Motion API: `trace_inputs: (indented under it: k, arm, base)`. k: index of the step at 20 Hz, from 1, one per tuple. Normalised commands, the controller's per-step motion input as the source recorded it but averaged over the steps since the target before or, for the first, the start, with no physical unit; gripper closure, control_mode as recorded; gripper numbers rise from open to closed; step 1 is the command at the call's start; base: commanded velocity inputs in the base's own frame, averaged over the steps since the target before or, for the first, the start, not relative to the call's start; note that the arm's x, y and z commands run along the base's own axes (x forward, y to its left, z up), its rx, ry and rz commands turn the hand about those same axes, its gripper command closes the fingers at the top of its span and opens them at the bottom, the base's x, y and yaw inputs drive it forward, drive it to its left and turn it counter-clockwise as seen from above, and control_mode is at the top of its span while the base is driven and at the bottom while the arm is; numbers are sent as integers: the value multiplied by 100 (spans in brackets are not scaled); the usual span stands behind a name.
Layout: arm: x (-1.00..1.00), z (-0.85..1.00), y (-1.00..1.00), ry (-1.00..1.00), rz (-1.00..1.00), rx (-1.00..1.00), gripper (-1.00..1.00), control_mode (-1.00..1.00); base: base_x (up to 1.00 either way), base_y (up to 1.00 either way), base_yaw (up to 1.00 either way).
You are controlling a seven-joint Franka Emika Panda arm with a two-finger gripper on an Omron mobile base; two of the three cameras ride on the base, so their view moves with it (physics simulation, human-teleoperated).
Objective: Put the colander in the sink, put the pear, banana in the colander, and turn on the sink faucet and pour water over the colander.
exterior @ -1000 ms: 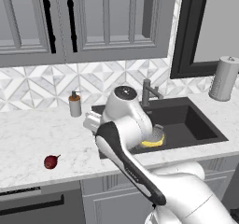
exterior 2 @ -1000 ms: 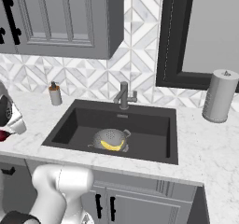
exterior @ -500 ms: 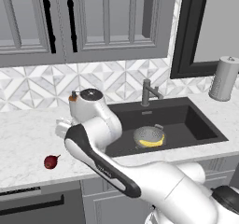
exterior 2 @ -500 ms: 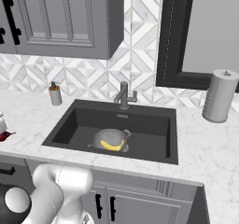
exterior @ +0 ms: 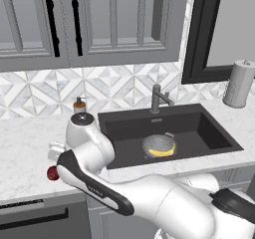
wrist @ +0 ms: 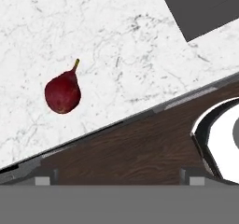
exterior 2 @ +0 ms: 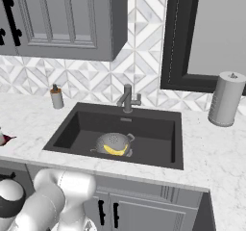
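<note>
The pear [wrist: 62,93] lies on its side on the marble table [wrist: 121,45], near the front edge, left of the sink [exterior: 209,133]. It is judged light, firm, smooth and prone to rolling; its broad belly is best pinched. The claw's state cannot be told.

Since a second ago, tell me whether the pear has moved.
No. The pear lies on the counter left of the sink, near the front edge, as before.

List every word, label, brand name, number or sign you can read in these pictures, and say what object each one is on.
Only FRANKA, on the robot arm. The soap dispenser, paper towel roll, cabinets, colander and sink faucet all carry no lettering, and the pear lies on plain marble counter.
</note>
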Motion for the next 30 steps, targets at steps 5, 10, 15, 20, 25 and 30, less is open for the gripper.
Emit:
trace_inputs:
  k: [5, 10, 15, 20, 25, 30]
  arm:
    - [35, -23, 19, 0, 3, 0, -100, -100]
    - [41, -18, 26, 0, 4, 0, -100, -100]
    - [37, -20, 40, 0, 4, 0, -100, -100]
    - [28, -26, 28, 0, 3, 0, -100, -100]
    - [10, -34, 10, 0, 0, 0, -100, -100]
    - [14, -36, 13, 0, 0, 0, -100, -100]
  base:
    - [0, 0, 0]
    - [0, 0, 0]
    - [0, 0, 0]
    - [0, 0, 0]
    - [0, 0, 0]
    - [0, 0, 0]
